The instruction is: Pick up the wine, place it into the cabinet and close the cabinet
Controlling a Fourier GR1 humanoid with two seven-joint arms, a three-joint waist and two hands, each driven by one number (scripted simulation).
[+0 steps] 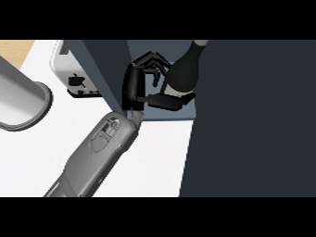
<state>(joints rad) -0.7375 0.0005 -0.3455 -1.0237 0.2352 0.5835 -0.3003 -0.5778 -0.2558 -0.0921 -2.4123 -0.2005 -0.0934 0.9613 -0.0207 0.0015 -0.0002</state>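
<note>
Head view: one grey forearm comes up from the lower edge, left of centre, and ends in a black hand at the cabinet. I read it as the left hand, though with only one arm in frame the side is hard to confirm. The other hand does not show.

Hand state: fingers curled, thumb wrapped under the base of the wine bottle. It is gripping the wine.

Wine bottle: dark, tilted, neck pointing up and right with a pale cap near the upper edge of the scene. It sits inside the cabinet opening, over the blue-grey cabinet shelf. Whether its base touches the shelf I cannot tell; the thumb hides that spot.

Cabinet: a dark cabinet door fills the right half of the view, standing open. A dark cabinet side panel runs just left of the hand.

Rest of the white counter: a toaster, partly hidden behind the side panel, and a large grey cylinder at far left, well apart from the hand.
</note>
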